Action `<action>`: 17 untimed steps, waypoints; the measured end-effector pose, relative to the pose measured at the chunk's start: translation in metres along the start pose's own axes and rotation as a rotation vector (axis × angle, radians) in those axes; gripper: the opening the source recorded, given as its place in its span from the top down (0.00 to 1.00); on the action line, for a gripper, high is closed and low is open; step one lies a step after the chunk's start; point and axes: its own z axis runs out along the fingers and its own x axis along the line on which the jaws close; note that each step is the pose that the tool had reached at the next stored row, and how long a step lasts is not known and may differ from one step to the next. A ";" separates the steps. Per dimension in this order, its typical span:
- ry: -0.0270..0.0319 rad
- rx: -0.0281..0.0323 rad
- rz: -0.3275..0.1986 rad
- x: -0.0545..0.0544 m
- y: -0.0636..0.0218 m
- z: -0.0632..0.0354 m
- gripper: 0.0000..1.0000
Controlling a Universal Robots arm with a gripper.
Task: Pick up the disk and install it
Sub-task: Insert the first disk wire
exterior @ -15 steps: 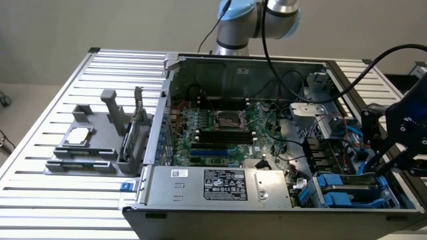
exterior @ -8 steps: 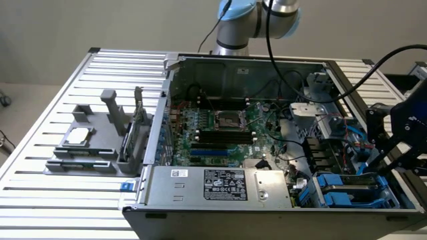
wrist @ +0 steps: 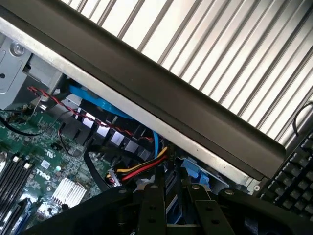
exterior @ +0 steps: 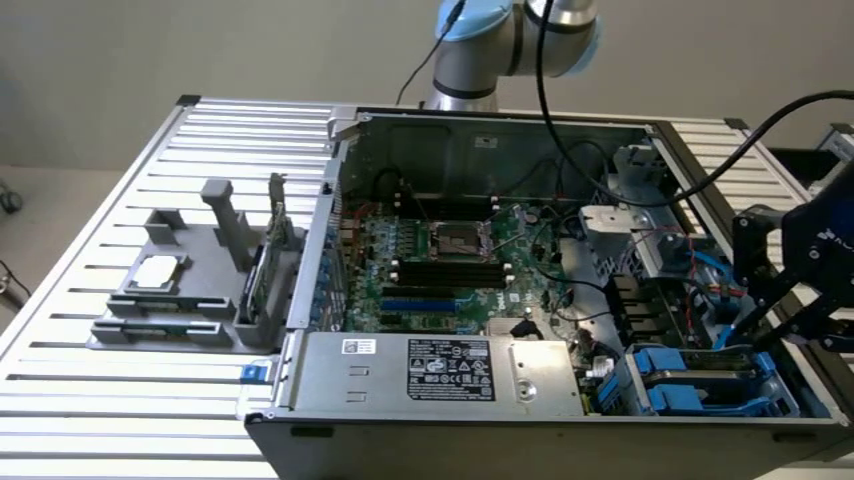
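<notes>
The disk (exterior: 705, 372), a dark slab framed by a blue carrier, sits low in the drive bay at the corner of the open computer case (exterior: 534, 410) on the exterior view's right. My black gripper (exterior: 750, 338) reaches down from the right onto the disk's outer end. In the wrist view its two fingers (wrist: 152, 205) stand close together on either side of a dark slab with a blue edge (wrist: 172, 198), and they are part open. The rest of the disk is hidden under the gripper body.
A silver labelled power-supply box (exterior: 447, 370) lies along the case front beside the bay, and the motherboard (exterior: 447, 260) lies behind it. Red, yellow and blue cables (wrist: 139, 169) crowd the bay. A grey fixture (exterior: 187, 290) on the slatted table holds a small chip. A keyboard (wrist: 293, 181) lies outside the case wall.
</notes>
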 end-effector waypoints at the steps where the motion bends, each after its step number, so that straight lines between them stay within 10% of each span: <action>1: 0.0035 0.0067 0.002 0.000 0.0005 0.0000 0.76; 7: 0.0054 0.0192 0.009 -0.005 0.0084 -0.0001 0.76; 12: 0.0273 0.0546 0.016 -0.006 0.0085 0.0003 0.76; 17: 0.0329 0.0634 0.019 -0.008 0.0118 0.0016 0.76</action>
